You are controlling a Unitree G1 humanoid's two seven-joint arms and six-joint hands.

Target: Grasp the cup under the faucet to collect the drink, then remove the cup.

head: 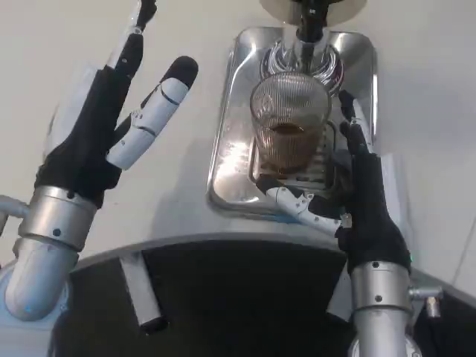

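Note:
A ribbed clear cup (290, 126) with brown drink in its lower part stands on the silver drip tray (230, 149), directly under the faucet (309, 30). My right hand (357, 193) is beside the cup on its right, fingers spread around it: the long fingers run up the cup's right side, the thumb lies below its base. I cannot tell whether the fingers touch the glass. My left hand (111, 126) is raised over the table at the left, open, fingers spread, holding nothing.
The drip tray's raised rim surrounds the cup. The table's curved front edge (238, 282) crosses the bottom of the picture. White table surface (193, 59) lies between the left hand and the tray.

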